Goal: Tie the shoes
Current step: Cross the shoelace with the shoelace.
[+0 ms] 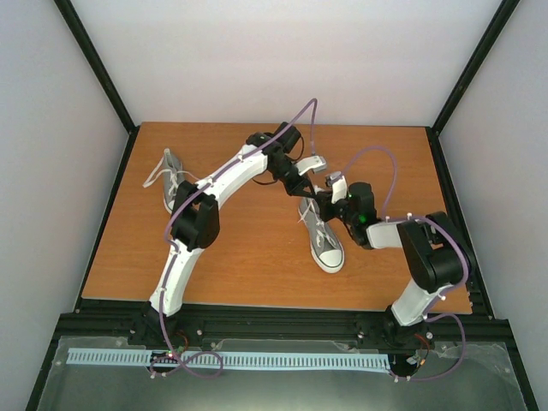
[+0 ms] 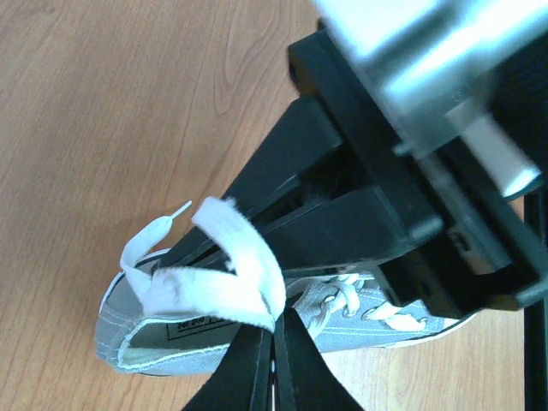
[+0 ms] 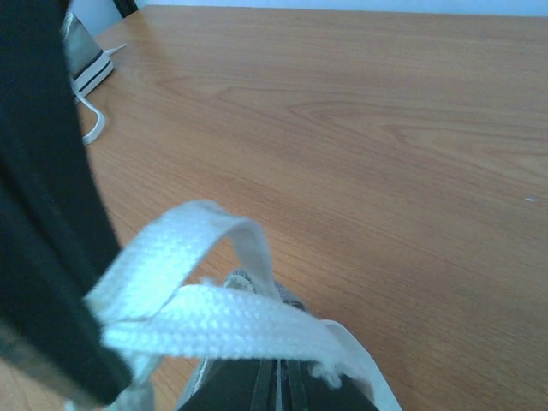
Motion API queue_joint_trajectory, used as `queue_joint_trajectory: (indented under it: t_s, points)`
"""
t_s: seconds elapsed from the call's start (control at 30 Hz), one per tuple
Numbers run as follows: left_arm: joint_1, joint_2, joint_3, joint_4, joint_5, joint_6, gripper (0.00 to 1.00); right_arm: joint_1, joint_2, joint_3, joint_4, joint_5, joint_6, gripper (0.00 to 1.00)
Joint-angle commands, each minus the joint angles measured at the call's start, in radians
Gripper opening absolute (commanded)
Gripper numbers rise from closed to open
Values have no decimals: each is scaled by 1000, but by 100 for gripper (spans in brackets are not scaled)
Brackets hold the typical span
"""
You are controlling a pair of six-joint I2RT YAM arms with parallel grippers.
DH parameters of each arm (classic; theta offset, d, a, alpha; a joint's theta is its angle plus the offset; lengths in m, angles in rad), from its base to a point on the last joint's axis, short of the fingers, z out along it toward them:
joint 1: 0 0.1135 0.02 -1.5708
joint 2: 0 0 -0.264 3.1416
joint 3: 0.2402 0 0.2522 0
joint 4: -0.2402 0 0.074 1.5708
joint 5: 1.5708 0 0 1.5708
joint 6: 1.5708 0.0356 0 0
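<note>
1. Wooden table (image 1: 257, 265) between white walls carries both shoes. The middle shoe (image 1: 323, 235) sits where the two arms meet, and the far shoe (image 1: 175, 184) lies well apart at the rear left, its laces loose.
2. Left gripper (image 2: 274, 342) is pinched tight on the lace (image 2: 218, 287) above the middle shoe's heel opening.
3. Right gripper (image 3: 276, 377) is clamped on the same lace, close by.
4. Holding the strands lifted probably keeps a loop open for knotting.
</note>
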Motion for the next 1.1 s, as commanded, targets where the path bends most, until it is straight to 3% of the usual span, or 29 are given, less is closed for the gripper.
queue_joint_trajectory:
  t_s: [0.0, 0.3, 0.63, 0.93, 1.07]
  points:
    - [13, -4, 45, -9, 6, 4, 1, 6, -102, -20, -55, 48, -18, 3]
    - [13, -5, 33, 9, -45, -27, 1, 8, -311, 29, -531, 58, 8, 3]
    - [12, -39, -22, 30, -8, -47, 1, 7, -512, 107, -983, -105, 37, 3]
    - [-11, -63, -93, 51, -20, -39, 1, 7, -532, 208, -1204, -263, 86, 3]
    - [-11, -69, -113, 68, -31, -45, 1, 7, -553, 209, -1235, -157, 75, 3]
